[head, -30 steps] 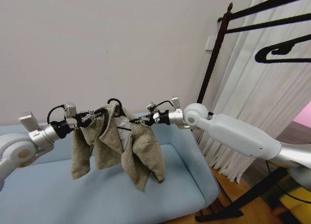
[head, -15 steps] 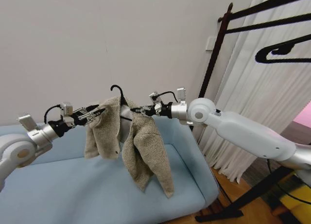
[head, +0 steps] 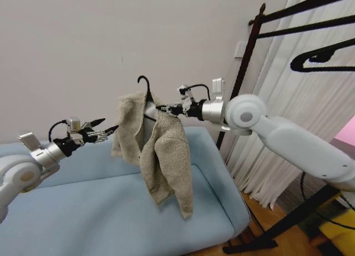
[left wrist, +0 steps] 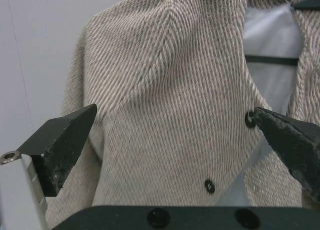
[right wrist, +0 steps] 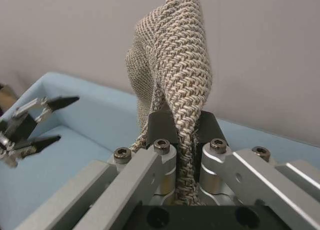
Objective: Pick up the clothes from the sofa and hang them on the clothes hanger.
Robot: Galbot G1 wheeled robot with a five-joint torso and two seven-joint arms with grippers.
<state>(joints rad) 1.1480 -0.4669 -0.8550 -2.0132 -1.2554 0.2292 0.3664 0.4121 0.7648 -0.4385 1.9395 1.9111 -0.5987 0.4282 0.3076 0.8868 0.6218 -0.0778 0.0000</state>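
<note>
A beige knitted jacket (head: pixel 158 147) on a black hanger (head: pixel 145 86) hangs in the air above the light blue sofa (head: pixel 111 217). My right gripper (head: pixel 166 108) is shut on the jacket's shoulder; the fabric (right wrist: pixel 176 90) sits pinched between its fingers. My left gripper (head: pixel 104 130) stands open just to the left of the jacket, apart from it. From the left wrist, the jacket (left wrist: pixel 170 100) fills the space beyond the spread fingertips (left wrist: pixel 67 135). The black clothes rack (head: pixel 249 50) stands to the right with an empty black hanger (head: pixel 324 59) on its rail.
A plain wall runs behind the sofa. White curtains (head: pixel 294 128) hang behind the rack at the right. The rack's base (head: pixel 260 239) rests on wooden floor beside the sofa's right end.
My left gripper let go of the jacket and drew back to the left, now open. The right gripper lifted the jacket up and to the right; it now hangs from that grip alone.
</note>
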